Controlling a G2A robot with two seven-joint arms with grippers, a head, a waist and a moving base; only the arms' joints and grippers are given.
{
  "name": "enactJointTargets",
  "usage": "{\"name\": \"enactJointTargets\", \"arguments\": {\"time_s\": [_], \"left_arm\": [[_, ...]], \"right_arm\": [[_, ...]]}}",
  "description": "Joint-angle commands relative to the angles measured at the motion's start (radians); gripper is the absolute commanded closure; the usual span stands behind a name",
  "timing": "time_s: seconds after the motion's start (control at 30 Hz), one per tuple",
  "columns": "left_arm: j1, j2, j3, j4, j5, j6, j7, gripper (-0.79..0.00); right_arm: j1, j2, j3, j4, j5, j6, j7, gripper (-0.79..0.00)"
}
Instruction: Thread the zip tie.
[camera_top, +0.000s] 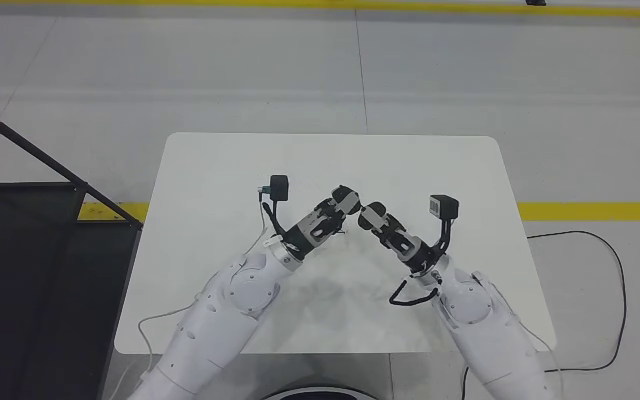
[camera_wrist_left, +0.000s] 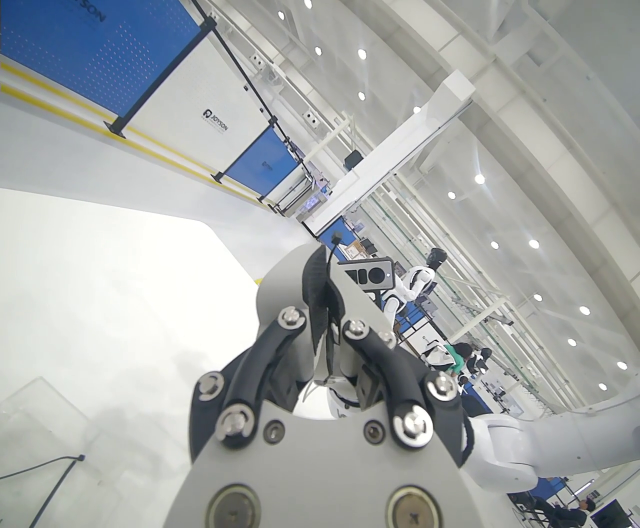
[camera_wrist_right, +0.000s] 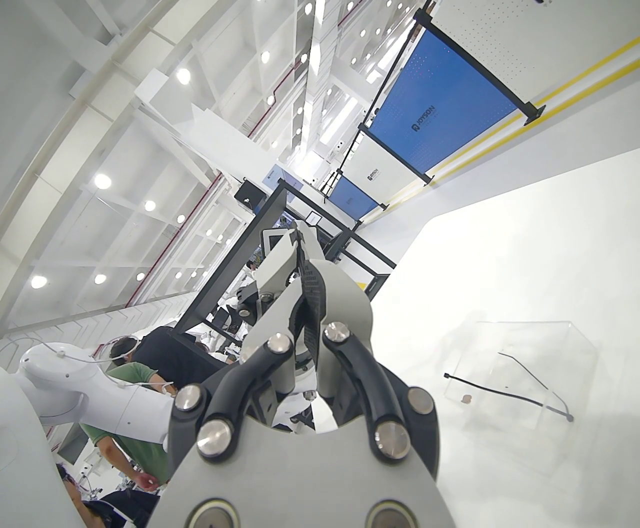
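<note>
Left end effector (camera_top: 345, 199) (camera_wrist_left: 325, 260): closed. Its two ridged pads clamp a thin black zip tie (camera_wrist_left: 331, 260). The strap runs lengthwise between the pads. The square head of the tie stands clear just past the fingertips.

Right end effector (camera_top: 371, 213) (camera_wrist_right: 299, 240): closed, with its pads pressed flat together. I cannot tell whether anything is pinched between them.

Position: in the top view both of my end effectors are held above the middle of the white surface (camera_top: 230, 180). They point toward each other, tips near and forming a shallow peak. I cannot tell whether the tips touch.

Other items on the surface:
- A clear tray (camera_wrist_right: 575, 340) (camera_wrist_left: 35, 395) lies flat on the surface.
- Two loose black ties lie in it, as seen from my right wrist. The first spare tie (camera_wrist_right: 492, 391) lies nearly straight. The second spare tie (camera_wrist_right: 532, 377) is gently curved and lies just beside the first, with its head toward the tray's edge.
- A small brownish speck (camera_wrist_right: 466, 398) sits close to the first spare tie.
</note>
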Motion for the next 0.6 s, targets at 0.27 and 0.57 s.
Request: {"name": "enactJointTargets", "arguments": {"time_s": [0.27, 0.57], "left_arm": [[0.004, -0.004, -0.011, -0.004, 0.003, -0.007, 0.000, 0.000], [0.050, 0.008, -0.077, -0.068, 0.019, -0.017, -0.007, 0.000]], "right_arm": [[-0.005, -0.005, 0.008, -0.001, 0.004, 0.008, 0.000, -0.785], [-0.024, 0.000, 0.065, -0.013, -0.010, 0.012, -0.010, -0.785]]}}
